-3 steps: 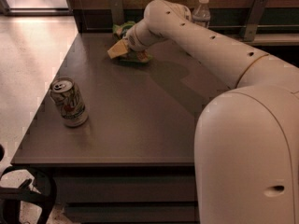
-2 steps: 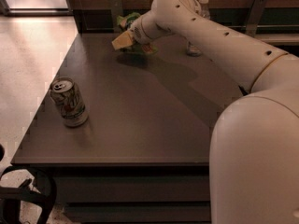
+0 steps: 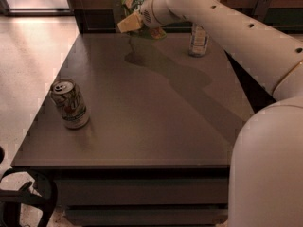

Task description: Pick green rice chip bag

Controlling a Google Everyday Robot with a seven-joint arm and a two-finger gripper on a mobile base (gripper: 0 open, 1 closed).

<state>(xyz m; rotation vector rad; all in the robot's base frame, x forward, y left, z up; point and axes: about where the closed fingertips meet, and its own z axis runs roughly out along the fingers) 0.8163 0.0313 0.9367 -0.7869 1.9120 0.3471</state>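
Note:
The green rice chip bag [image 3: 136, 1] is a wrinkly bright-green foil bag with a dark round logo. It hangs in the air at the top of the view, above the far edge of the dark table [image 3: 142, 126]. My gripper [image 3: 132, 20] is shut on the bag, with a tan fingertip [image 3: 127, 24] showing just below it. My white arm [image 3: 227, 27] reaches in from the right. Part of the bag is hidden behind the wrist.
A silver-green soda can [image 3: 69, 103] stands upright near the table's left edge. A clear plastic bottle [image 3: 199, 38] stands at the far right of the table, partly behind the arm. The arm's shadow [image 3: 165, 72] lies across the far tabletop. The robot's white body [image 3: 270, 169] fills the lower right.
The gripper has risen with the green bag, lifting it off the tabletop. The can has not moved.

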